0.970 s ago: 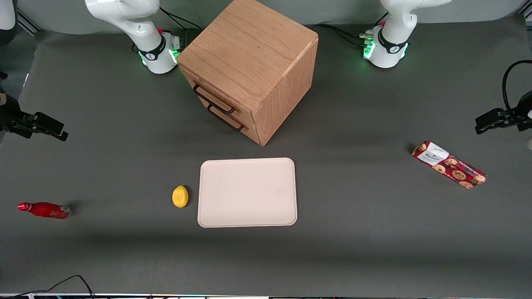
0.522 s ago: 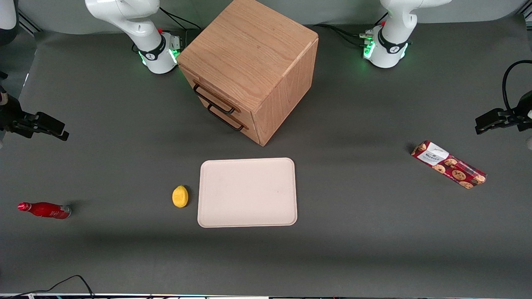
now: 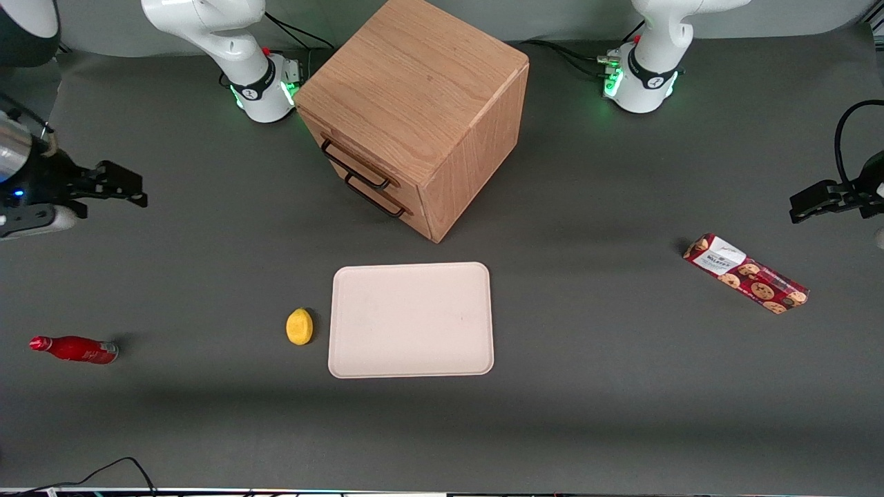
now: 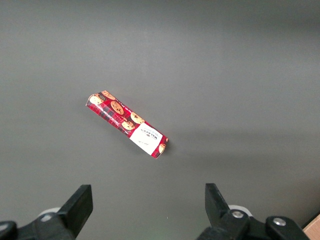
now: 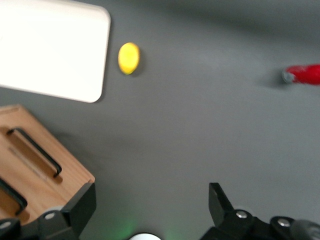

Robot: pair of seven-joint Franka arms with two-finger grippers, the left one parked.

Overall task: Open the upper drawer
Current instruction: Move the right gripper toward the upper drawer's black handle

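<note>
The wooden cabinet (image 3: pixel 421 96) stands at the back middle of the table. Its upper drawer (image 3: pixel 340 152) is closed, with its black bar handle (image 3: pixel 353 168) above the lower drawer's handle (image 3: pixel 376 200). In the right wrist view both handles show, the upper drawer's handle (image 5: pixel 14 194) at the frame's edge. My gripper (image 3: pixel 128 188) hovers open over bare table toward the working arm's end, well apart from the cabinet and holding nothing. In its own wrist view the gripper (image 5: pixel 151 195) has only grey table between its fingers.
A pale tray (image 3: pixel 411 319) lies nearer the front camera than the cabinet, with a lemon (image 3: pixel 299 326) beside it. A red bottle (image 3: pixel 74 349) lies at the working arm's end. A cookie pack (image 3: pixel 746 273) lies toward the parked arm's end.
My gripper has moved in from the table's end toward the cabinet and a little farther from the front camera. The drawers and other objects have not moved.
</note>
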